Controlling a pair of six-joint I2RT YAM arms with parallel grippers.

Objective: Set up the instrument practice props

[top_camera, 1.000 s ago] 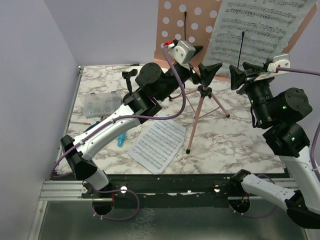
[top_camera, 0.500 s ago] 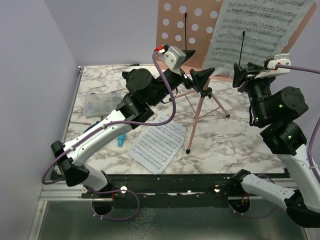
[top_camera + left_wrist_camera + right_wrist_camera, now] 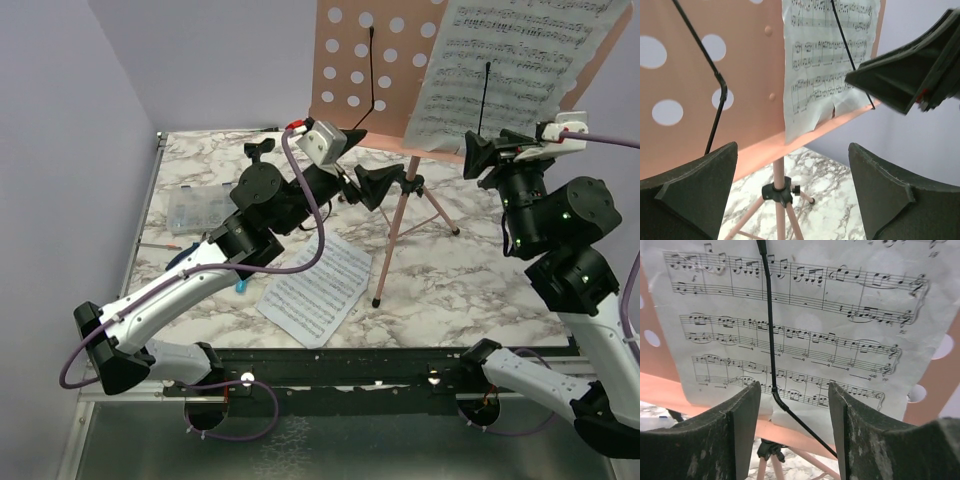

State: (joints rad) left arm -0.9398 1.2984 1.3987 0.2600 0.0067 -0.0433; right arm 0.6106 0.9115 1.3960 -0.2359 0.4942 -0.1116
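Clear box (image 3: 197,208), contents indistinct, lies beyond sheet-music page (image 3: 320,288).

A pink music stand with a hole-punched panel (image 3: 398,95) stands on tripod legs on the marble-patterned bench (image 3: 470,280). A white sheet-music page (image 3: 510,70) rests on its right half. The left arm's black fingers (image 3: 378,186) are spread and empty just left of the pole. The right arm's fingers (image 3: 480,155) point at the page's lower edge. A second white page (image 3: 315,290) lies flat near the front.
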